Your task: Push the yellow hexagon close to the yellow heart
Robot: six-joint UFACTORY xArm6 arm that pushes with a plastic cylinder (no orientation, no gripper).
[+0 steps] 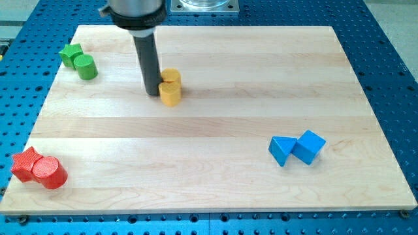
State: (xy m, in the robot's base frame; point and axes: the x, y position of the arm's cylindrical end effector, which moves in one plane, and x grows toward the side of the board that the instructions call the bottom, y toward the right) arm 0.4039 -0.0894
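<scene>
Two yellow blocks stand touching a little left of the board's middle, near the view's top. The lower one is the yellow heart (170, 94). The upper one (171, 76), partly behind it, is the yellow hexagon. My tip (152, 93) is on the board just left of the heart, touching or nearly touching its left side. The dark rod rises from there to the view's top.
A green star (70, 53) and a green cylinder (85, 66) sit at the top left. A red star (26, 163) and a red cylinder (49, 173) sit at the bottom left. Two blue blocks (282, 149) (308, 146) sit touching at the lower right. The wooden board (215, 189) lies on a blue perforated table.
</scene>
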